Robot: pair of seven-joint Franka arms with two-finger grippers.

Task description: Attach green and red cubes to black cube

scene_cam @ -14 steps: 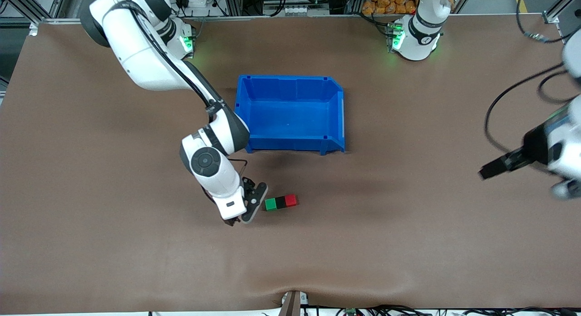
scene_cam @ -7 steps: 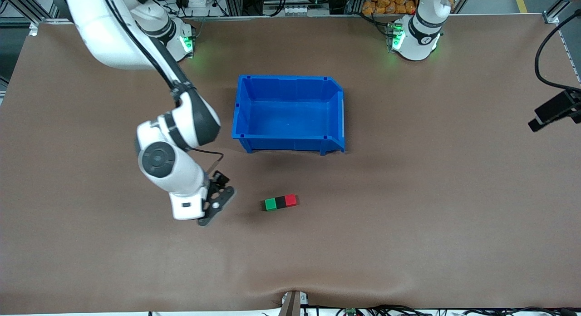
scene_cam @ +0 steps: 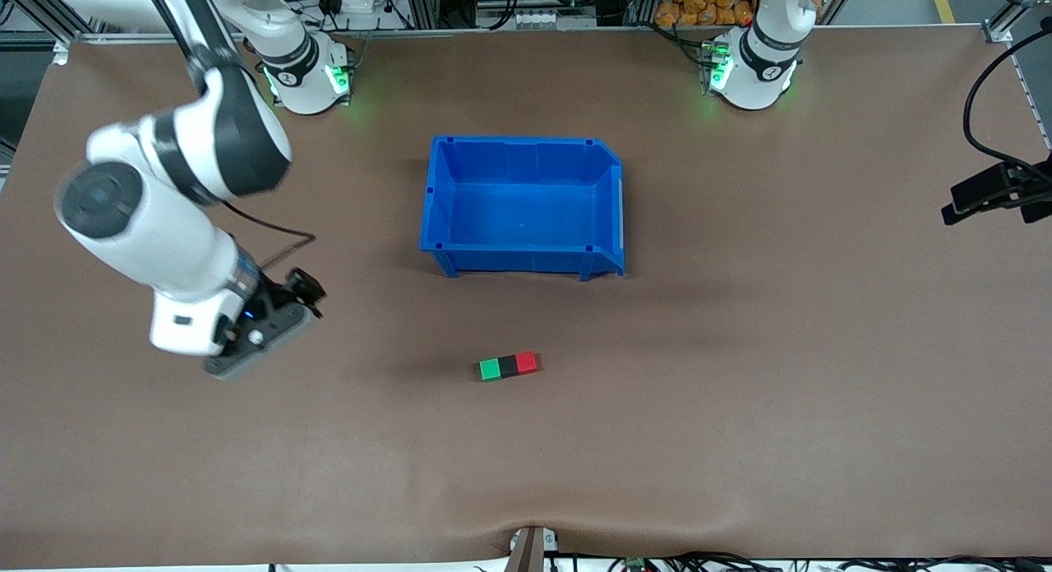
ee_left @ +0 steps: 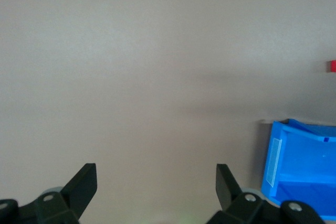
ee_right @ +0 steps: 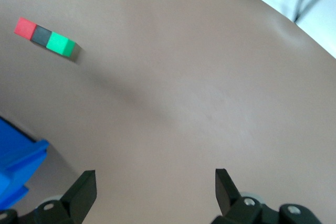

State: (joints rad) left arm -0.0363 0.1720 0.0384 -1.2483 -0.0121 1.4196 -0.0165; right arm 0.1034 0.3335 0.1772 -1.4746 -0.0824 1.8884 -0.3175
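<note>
Green cube (scene_cam: pixel 491 369), black cube (scene_cam: pixel 509 366) and red cube (scene_cam: pixel 527 362) seem joined, green at nine o'clock, so the job looks done; the right pincer (ee_right: pixel 152 195) and left pincer (ee_left: pixel 156 192) gape wide, holding nothing.

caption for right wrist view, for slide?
Open right gripper above bare table; green, black, red cubes joined in a row.

My claw (ee_right: pixel 155 195) hangs over bare brown table (ee_right: pixel 210 93), its two fingers (ee_right: pixel 84 190) spread wide with nothing between them. Well apart from it, the red cube (ee_right: pixel 24 27), black cube (ee_right: pixel 40 34) and green cube (ee_right: pixel 61 43) sit touching in one row. A blue bin (ee_right: pixel 16 169) corner shows near one finger.
</note>
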